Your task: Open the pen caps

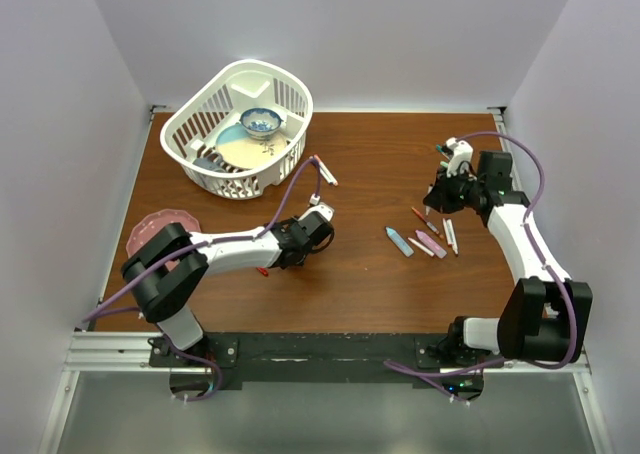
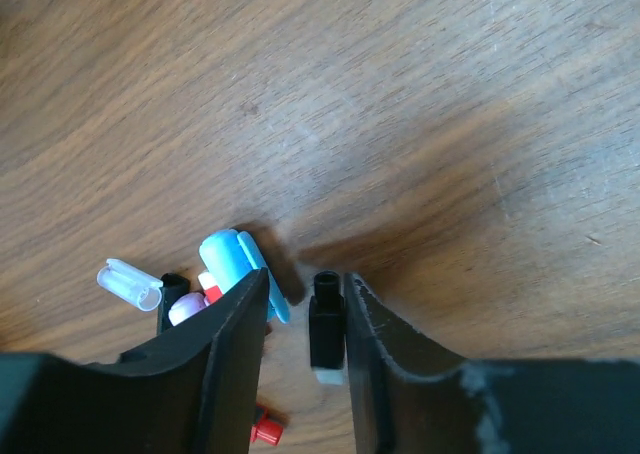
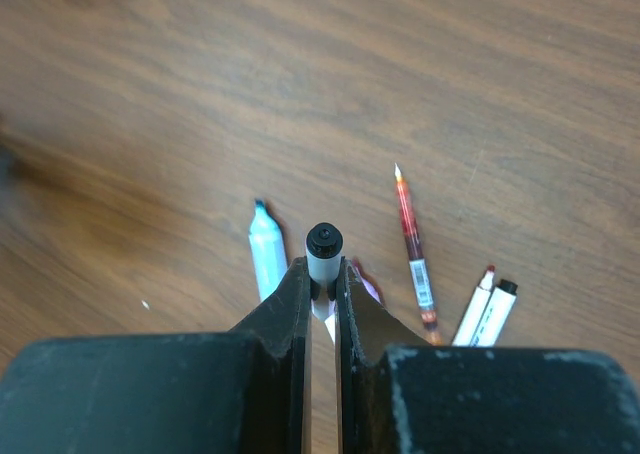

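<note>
i see a big brown wood counter [image 1: 380, 284] with white walls around it. at the far left of it sits a white basket [image 1: 291, 95] with a pale plate [image 1: 238, 152] and a small blue bowl [image 1: 261, 123] inside. my left arm [image 1: 225, 249] lies low across the counter, and my right arm [image 1: 520, 229] bends up on the other side. a pink plate [image 1: 158, 222] peeks out from behind the left arm. the right gripper [image 3: 322, 274] is squeezed tight on a white pen [image 3: 323, 252] with a black end, and that pen sticks out past the fingertips, up off the wood. under it, on the counter near the right arm, lie the other pens: a light-blue pen [image 3: 265, 254], a thin red pen [image 3: 412, 244] and two white pens [image 3: 485, 309] side by side. from above i can also see a pink pen [image 1: 430, 244] in that bunch. the left gripper [image 2: 300, 284] is part way open, down close to the wood. a black cap [image 2: 325, 319] stands between its fingers, touching one finger with a gap on the other side, so it is not being squeezed. right beside that gripper is a little pile of loose pen caps: a blue cap [image 2: 232, 259], a see-through pale cap [image 2: 130, 284], a pink cap [image 2: 187, 309] and a tiny red cap [image 2: 266, 431].
</note>
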